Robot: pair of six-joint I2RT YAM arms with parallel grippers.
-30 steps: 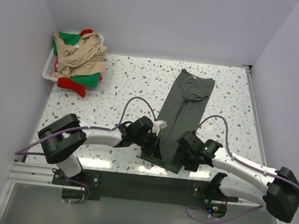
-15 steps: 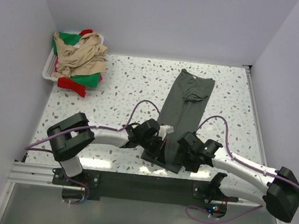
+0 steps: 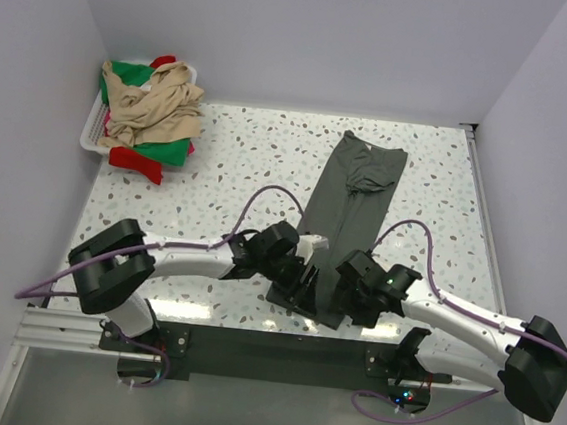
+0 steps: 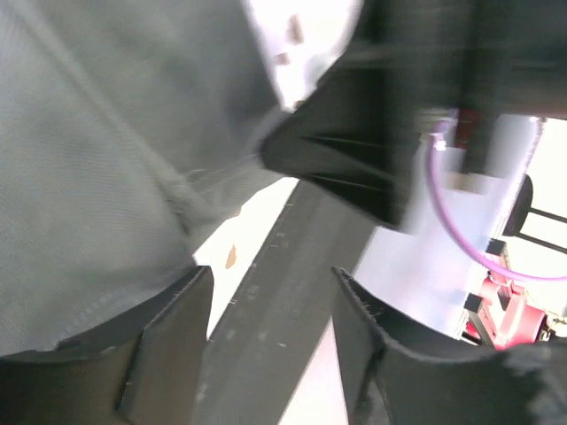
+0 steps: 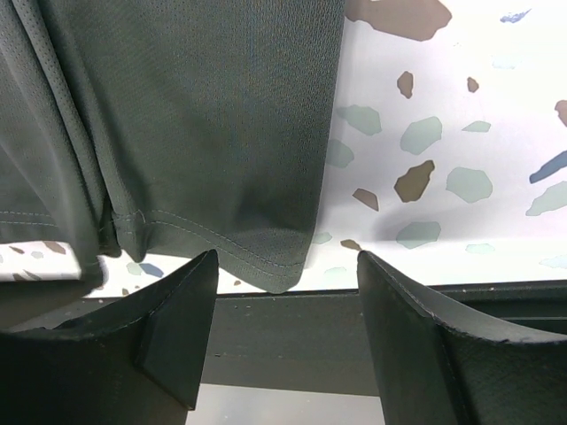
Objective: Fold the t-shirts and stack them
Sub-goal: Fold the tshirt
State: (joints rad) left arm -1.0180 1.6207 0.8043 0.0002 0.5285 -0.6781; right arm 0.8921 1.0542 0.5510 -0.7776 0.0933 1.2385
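The dark grey t-shirt point(image 3: 350, 199) lies folded lengthwise into a long strip, running from the back middle of the table to its near edge. My left gripper point(image 3: 302, 278) hovers at the strip's near left corner, open, with grey cloth point(image 4: 106, 159) just beyond its left finger and nothing between the jaws point(image 4: 270, 345). My right gripper point(image 3: 348, 297) is open at the near right corner, where the hem corner point(image 5: 266, 266) lies just ahead of the gap point(image 5: 283, 328). Beige point(image 3: 153, 105), green point(image 3: 169, 151) and red point(image 3: 136, 163) t-shirts are heaped at the back left.
A white plastic basket point(image 3: 90, 132) holds the heap of shirts in the back left corner, by the left wall. A dark band point(image 5: 292, 345) runs along the table's near edge, under both grippers. The speckled tabletop point(image 3: 218, 166) ends at walls on three sides.
My left gripper has shifted slightly right at the shirt's near end and gone from shut to open, letting go of the cloth. The right arm has stayed put.
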